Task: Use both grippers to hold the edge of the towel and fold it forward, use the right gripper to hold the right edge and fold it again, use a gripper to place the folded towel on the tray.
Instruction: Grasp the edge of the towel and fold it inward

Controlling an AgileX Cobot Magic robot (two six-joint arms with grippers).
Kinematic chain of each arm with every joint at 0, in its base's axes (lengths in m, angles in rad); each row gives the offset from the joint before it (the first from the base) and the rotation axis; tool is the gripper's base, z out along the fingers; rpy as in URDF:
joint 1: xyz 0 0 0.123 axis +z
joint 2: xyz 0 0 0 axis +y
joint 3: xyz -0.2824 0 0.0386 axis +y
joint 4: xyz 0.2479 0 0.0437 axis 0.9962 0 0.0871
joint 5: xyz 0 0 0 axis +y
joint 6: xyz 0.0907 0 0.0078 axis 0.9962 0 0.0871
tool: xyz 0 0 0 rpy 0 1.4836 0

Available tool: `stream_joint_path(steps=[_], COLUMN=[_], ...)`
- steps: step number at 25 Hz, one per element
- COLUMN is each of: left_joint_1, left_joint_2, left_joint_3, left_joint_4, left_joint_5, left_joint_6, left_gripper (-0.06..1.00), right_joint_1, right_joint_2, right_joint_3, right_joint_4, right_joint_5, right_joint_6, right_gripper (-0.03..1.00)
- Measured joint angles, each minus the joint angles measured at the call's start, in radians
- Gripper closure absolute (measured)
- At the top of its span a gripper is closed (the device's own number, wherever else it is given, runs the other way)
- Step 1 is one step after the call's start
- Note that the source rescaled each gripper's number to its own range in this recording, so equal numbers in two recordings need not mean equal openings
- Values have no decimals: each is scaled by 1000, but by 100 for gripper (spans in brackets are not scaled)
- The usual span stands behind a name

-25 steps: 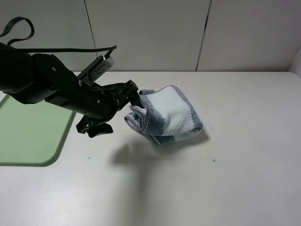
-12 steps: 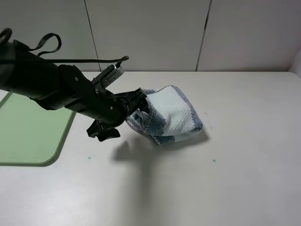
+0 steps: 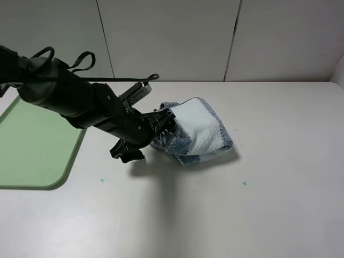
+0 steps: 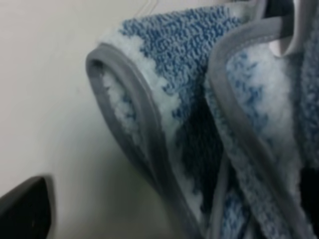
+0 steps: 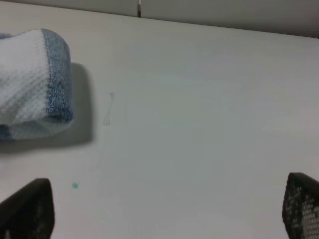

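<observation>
Exterior high view: left gripper (image 3: 167, 119) jaws, spread wide, meet the towel (image 3: 196, 131) beside the tray (image 3: 32, 156); a shallow pinch risks unfolding.

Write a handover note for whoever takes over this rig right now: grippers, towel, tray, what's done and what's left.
Left gripper: at the left edge of the towel, fingers in among its grey hem folds; it is open, not closed on the cloth.
Right gripper: open, holding nothing, over bare table to the right of the towel.
Towel: folded into a small bundle, lying on the table to the right of the tray.
Tray: at the left table edge, with no towel on it.
Done: the folds.
Left: grasp the bundle securely and place it on the tray.
</observation>
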Motion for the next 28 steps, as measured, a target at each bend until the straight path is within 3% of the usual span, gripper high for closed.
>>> stream_joint_path(steps=[9, 22, 28], left_joint_1=[-1, -1, -1], left_joint_2=[78, 104, 113], left_joint_3=[-101, -124, -124], left_joint_4=[23, 45, 71], left_joint_5=[-8, -38, -49], left_joint_6=[4, 73, 89], left_gripper=[-2, 6, 19], right_joint_1=[0, 0, 0], right_joint_2=[0, 0, 0], right_joint_3=[0, 0, 0], right_joint_4=[0, 0, 0], right_joint_5=[0, 0, 0], right_joint_6=[0, 0, 0], right_gripper=[-3, -3, -3])
